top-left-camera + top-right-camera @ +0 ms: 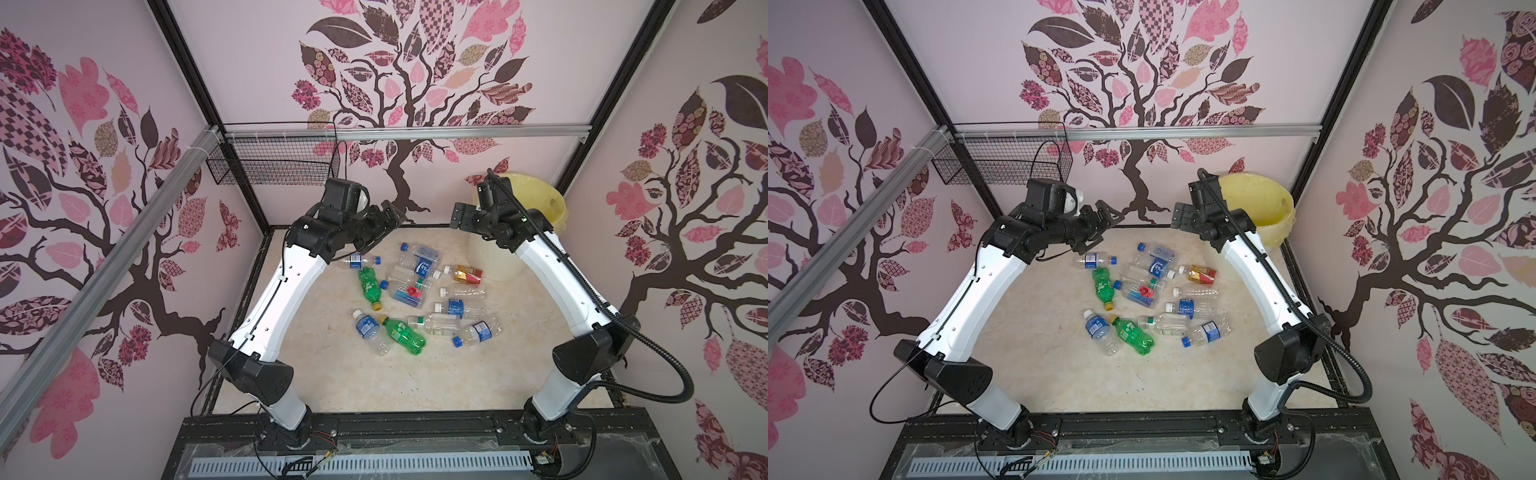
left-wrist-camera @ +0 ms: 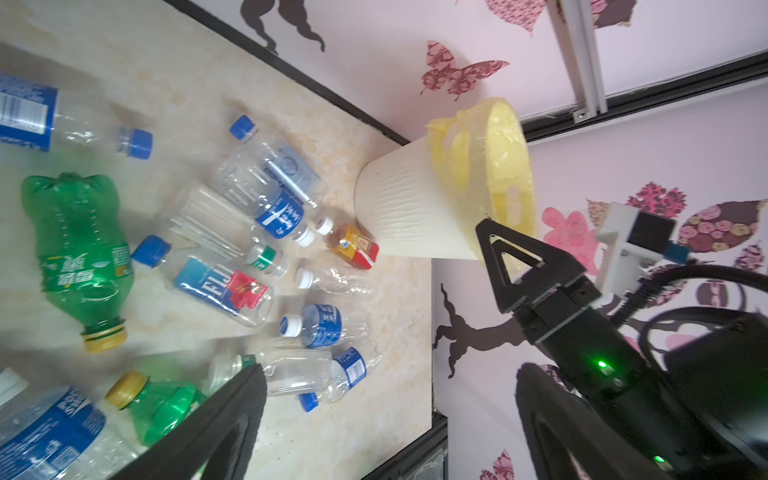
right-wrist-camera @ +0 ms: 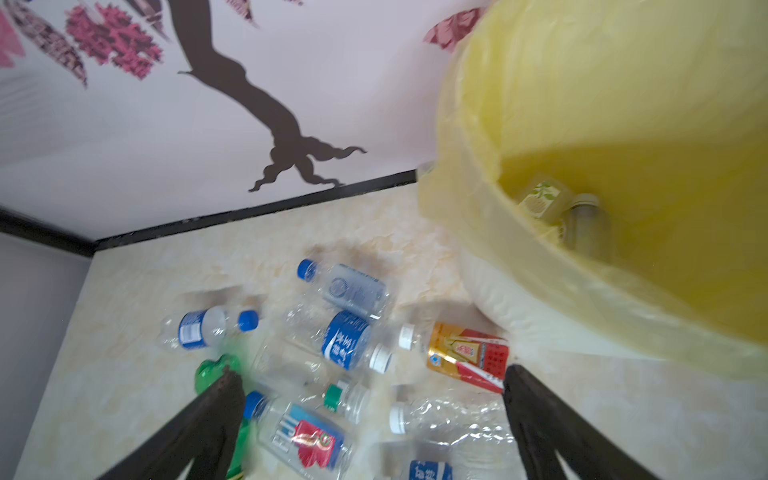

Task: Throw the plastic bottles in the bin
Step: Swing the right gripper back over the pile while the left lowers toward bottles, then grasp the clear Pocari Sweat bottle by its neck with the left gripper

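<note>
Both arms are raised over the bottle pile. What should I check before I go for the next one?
1. Right gripper open and empty: ok.
2. Left gripper open and empty: ok.
3. Bin upright, with room inside: ok; only two bottles show at its bottom.
4. Red-gold bottle, nearest the bin, has nothing lying on it: ok.
5. Table cleared: not ok; a pile of about a dozen bottles lies there.
6. Grippers apart from each other: ok in both top views.

Plastic bottles (image 1: 419, 297) lie scattered on their sides beside the upright, yellow-lined white bin (image 1: 498, 257).
</note>
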Controlling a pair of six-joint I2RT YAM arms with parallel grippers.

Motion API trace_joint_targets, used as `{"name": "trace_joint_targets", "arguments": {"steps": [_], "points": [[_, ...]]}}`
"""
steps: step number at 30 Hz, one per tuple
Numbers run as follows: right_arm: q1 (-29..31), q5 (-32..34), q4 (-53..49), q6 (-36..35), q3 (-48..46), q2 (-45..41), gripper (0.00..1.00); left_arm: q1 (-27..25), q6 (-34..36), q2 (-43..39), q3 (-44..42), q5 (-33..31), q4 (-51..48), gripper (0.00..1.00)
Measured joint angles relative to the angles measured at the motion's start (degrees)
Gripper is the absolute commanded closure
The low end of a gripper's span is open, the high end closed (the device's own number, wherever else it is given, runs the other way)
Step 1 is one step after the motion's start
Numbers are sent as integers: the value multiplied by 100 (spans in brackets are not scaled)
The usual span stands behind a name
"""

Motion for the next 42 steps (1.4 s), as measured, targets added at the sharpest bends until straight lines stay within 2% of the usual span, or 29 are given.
{"name": "trace_joint_targets", "arguments": {"steps": [5,11,17,26,38,42], "points": [[420,-269,160,138,-492,-109,0,299,103,-162,-1014,-334,-236,3],[737,-413,358,127,-1078,-162,0,452,146,-162,-1755,-673,-551,3],[935,-474,564,114,-1832,-389,0,452,90,-162,-2691,-678,-669,3],[1224,-584,776,61,-2177,-492,0,452,-90,-391,-3733,-485,-621,4],[1469,-756,951,-142,-2192,-498,1,291,-149,-105,-4013,-293,-212,11],[1714,-964,1187,-256,-2568,-673,0,275,-146,83,-4028,-227,-120,12]]}}
